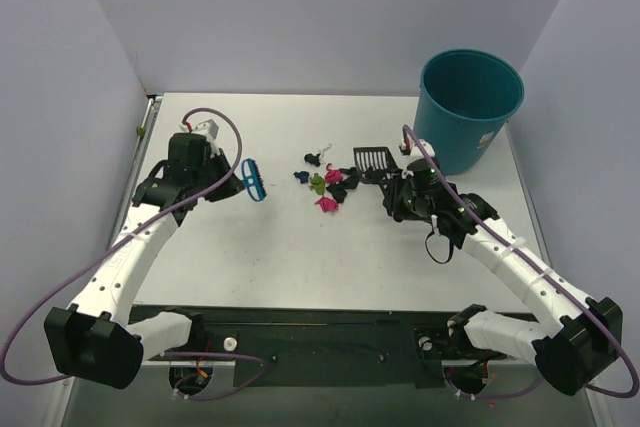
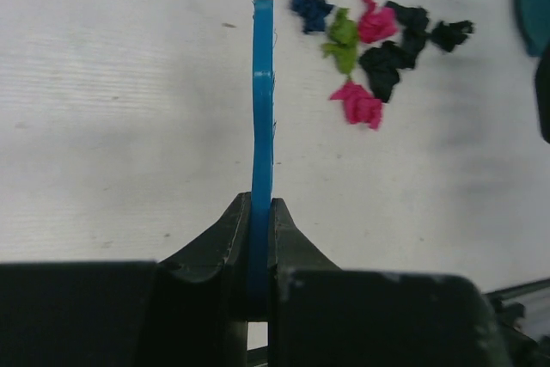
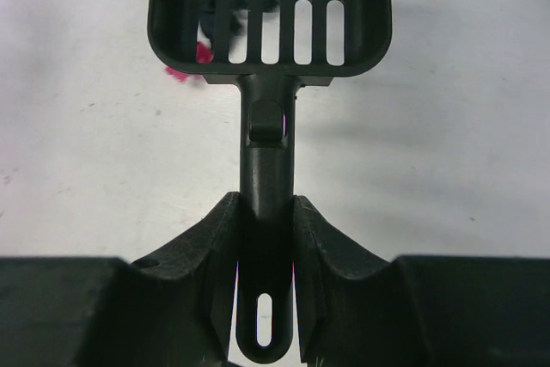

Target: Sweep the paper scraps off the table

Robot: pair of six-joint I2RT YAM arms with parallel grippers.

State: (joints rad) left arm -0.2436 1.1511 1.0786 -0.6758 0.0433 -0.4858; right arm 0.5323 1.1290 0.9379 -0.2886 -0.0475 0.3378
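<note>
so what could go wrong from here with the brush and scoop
1. The scoop in the right gripper is slotted, so small paper scraps may drop through on the way to the bin.
2. The left gripper pinches the thin blue brush, which might twist when pressed on the table.
3. One black scrap lies apart from the cluster and could be missed.

A teal round bin [image 1: 470, 107] stands upright at the far right, mouth open upward. Just left of it is a black slotted scoop [image 1: 372, 159], handle pointing near-right. A small blue hand brush [image 1: 254, 180] is well apart on the left
</note>
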